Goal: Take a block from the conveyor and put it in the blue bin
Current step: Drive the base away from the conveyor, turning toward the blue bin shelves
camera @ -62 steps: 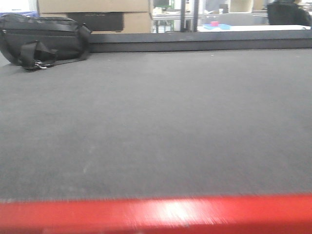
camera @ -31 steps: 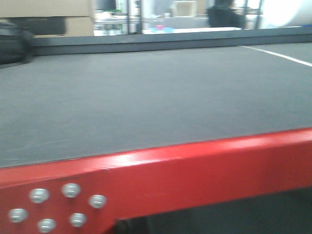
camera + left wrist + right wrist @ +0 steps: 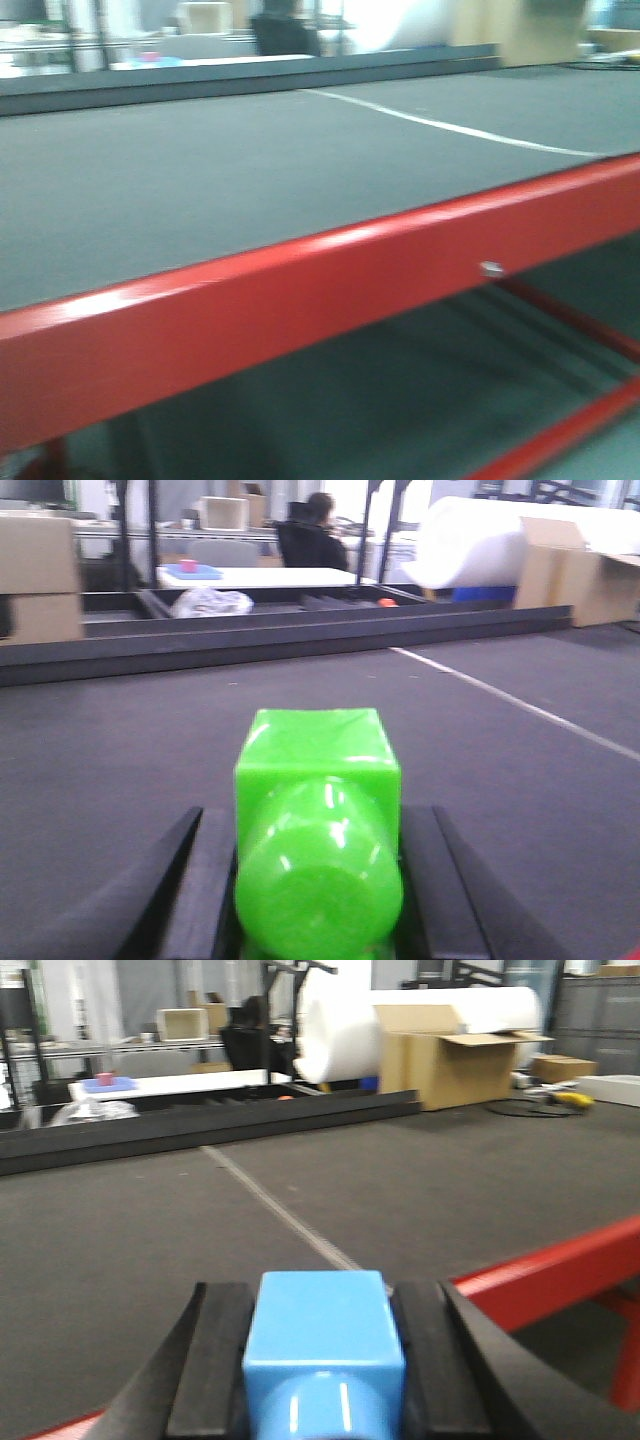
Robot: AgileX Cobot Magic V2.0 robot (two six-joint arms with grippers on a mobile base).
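Beyond conveyor (image 3: 150,1230), pink object (image 3: 104,1079) on tray (image 3: 122,1086)

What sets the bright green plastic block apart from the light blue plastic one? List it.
The bright green plastic block sits in the left gripper, the light blue plastic block in the right gripper. The green block's rounded near end spans its cube's width; the blue block's is narrower. Both: cube body, glossy rounded end, black fingers each side.
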